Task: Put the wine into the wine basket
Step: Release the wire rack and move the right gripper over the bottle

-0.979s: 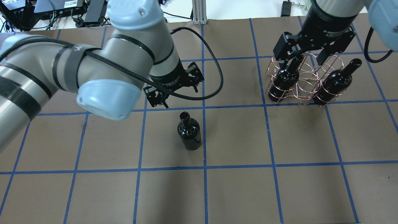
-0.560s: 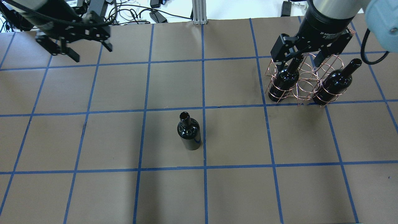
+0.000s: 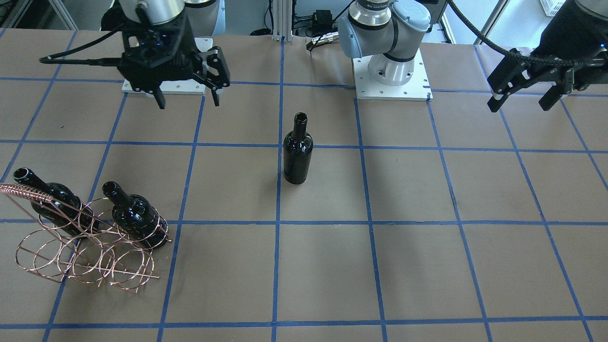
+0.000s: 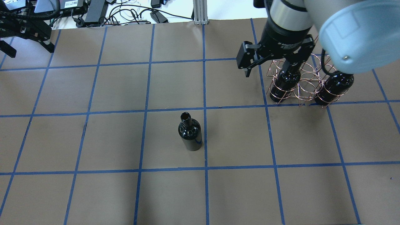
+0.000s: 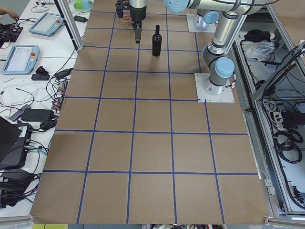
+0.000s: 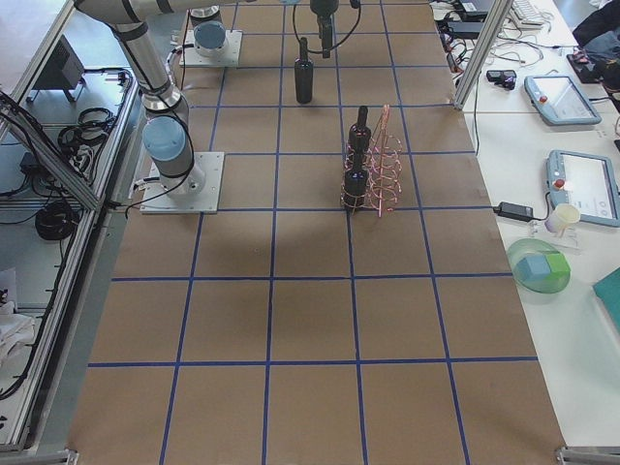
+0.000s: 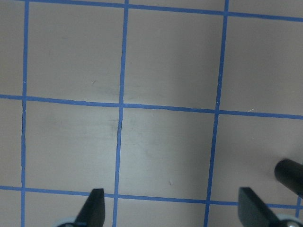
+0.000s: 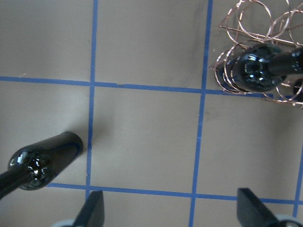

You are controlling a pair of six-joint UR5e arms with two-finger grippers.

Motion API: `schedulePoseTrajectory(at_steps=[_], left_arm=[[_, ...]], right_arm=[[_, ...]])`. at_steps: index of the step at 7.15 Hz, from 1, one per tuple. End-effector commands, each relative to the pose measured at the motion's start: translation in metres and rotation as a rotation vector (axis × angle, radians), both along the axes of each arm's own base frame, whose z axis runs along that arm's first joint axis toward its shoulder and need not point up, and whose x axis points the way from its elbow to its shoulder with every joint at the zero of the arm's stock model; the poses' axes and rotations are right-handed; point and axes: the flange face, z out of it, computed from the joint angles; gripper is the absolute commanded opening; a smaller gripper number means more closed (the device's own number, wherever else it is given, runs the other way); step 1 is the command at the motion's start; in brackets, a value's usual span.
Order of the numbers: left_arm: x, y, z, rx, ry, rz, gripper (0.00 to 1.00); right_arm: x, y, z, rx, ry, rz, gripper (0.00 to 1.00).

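**A:** While both arms hang above the brown paper-covered table (image 4: 93, 193) with its blue tape grid, where is the wine?

**B:** A dark, glossy glass wine bottle (image 4: 189, 134) with a long narrow neck and no label stands upright near the middle of the table. It is on its own, just beside one tape line, and nothing touches it.

**A:** And the basket?

**B:** The copper-coloured wire wine basket (image 3: 90, 256) is made of rows of round rings, with a twisted handle bar along the top. It sits toward the robot's right end of the table, well apart from the lone bottle. Two more dark bottles (image 3: 135, 216) are seated in the row of rings nearer the robot, and from the side they look upright.

**A:** What about the right gripper?

**B:** The right gripper (image 4: 270, 67) hangs in the air between the lone bottle and the basket, nearer the basket. Its two black fingers are spread wide and grip nothing. Its wrist camera looks down on the lone bottle at one side and a racked bottle at the other.

**A:** And the left gripper?

**B:** The left gripper (image 3: 520, 105) hangs far out toward the robot's left end of the table, well apart from every bottle. Its fingers are spread too, with nothing between them but bare paper below.
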Motion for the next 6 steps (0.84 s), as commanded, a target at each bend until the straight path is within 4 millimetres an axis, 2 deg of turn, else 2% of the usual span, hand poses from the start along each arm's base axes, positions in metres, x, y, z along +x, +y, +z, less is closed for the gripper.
schedulePoseTrajectory(at_steps=[1, 2, 3, 4, 5, 6], left_arm=[[0.003, 0.015, -0.001, 0.02, -0.013, 0.006, 1.0], [0.008, 0.021, -0.007, 0.033, -0.012, -0.003, 1.0], [0.009, 0.023, -0.009, 0.035, -0.005, 0.003, 1.0], [0.011, 0.025, -0.008, 0.035, -0.011, 0.003, 1.0], [0.011, 0.027, -0.009, 0.042, -0.01, 0.004, 1.0], [0.011, 0.027, -0.008, 0.038, -0.012, 0.003, 1.0]], right_arm=[[0.074, 0.029, -0.015, 0.011, -0.004, 0.031, 1.0], [0.106, 0.04, -0.031, 0.032, -0.003, 0.035, 1.0], [0.127, 0.05, -0.042, 0.052, 0.004, 0.055, 1.0], [0.143, 0.054, -0.054, 0.071, 0.011, 0.02, 1.0], [0.156, 0.063, -0.059, 0.079, 0.014, -0.012, 1.0], [0.158, 0.064, -0.06, 0.079, 0.014, -0.012, 1.0]])
